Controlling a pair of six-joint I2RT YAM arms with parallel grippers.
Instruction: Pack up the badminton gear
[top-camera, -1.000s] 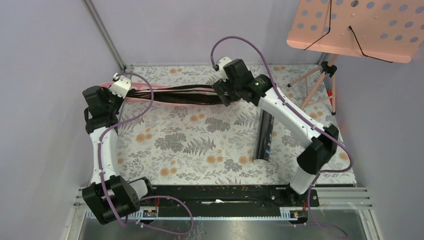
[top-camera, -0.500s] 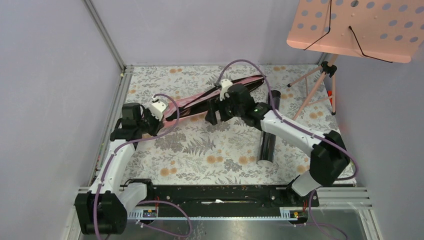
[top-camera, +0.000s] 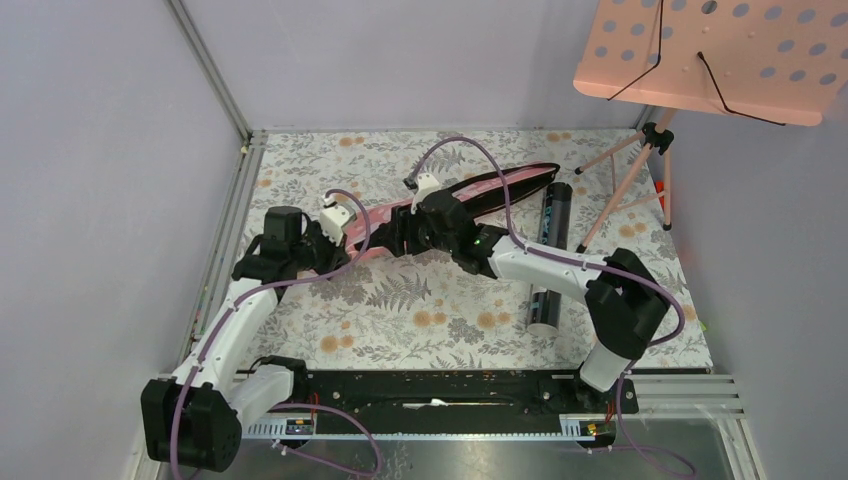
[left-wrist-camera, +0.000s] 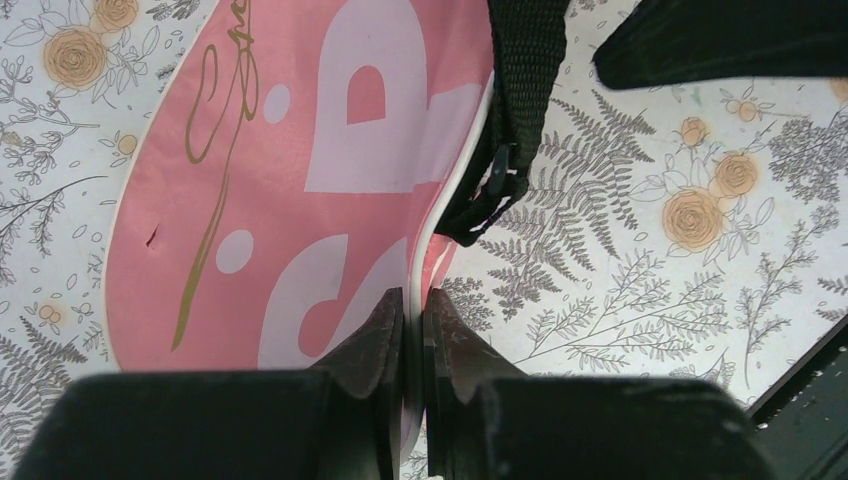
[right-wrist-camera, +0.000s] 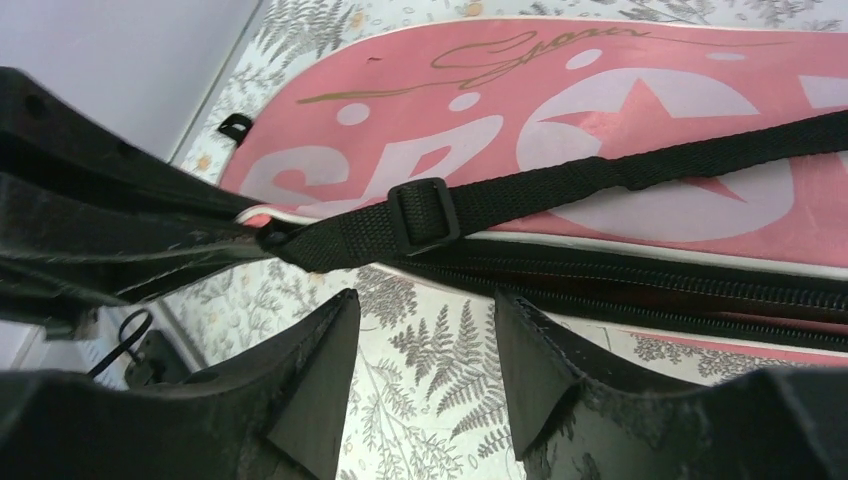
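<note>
while the left gripper (left-wrist-camera: 413, 300) has its fingers pressed together on the white-piped edge of the pink cover (left-wrist-camera: 300, 180), the right gripper (right-wrist-camera: 422, 300) hangs just above that cover with its fingers spread and nothing between them. seen from overhead, the cover (top-camera: 500, 185) lies slantwise on the floral cloth (top-camera: 400, 310), its near-left end at the left gripper (top-camera: 335, 222) and its far end pointing toward the back right. the right gripper (top-camera: 395, 232) sits over the cover just to the right of the left one. in the right wrist view the black strap (right-wrist-camera: 600, 180) runs across the pink face and its white "sport" lettering, with a plastic buckle (right-wrist-camera: 420, 215) partway along it. a dark zipper band (right-wrist-camera: 650, 290) follows the cover's near edge, just beyond the spread fingertips. the left wrist view shows the strap (left-wrist-camera: 525, 60) dropping off the cover's rim onto the cloth. the long black tube (top-camera: 555, 215) lies on the cloth to the right, apart from the cover, with the right arm crossing over it. a pink perforated music stand (top-camera: 700, 50) stands at the back right corner.
</note>
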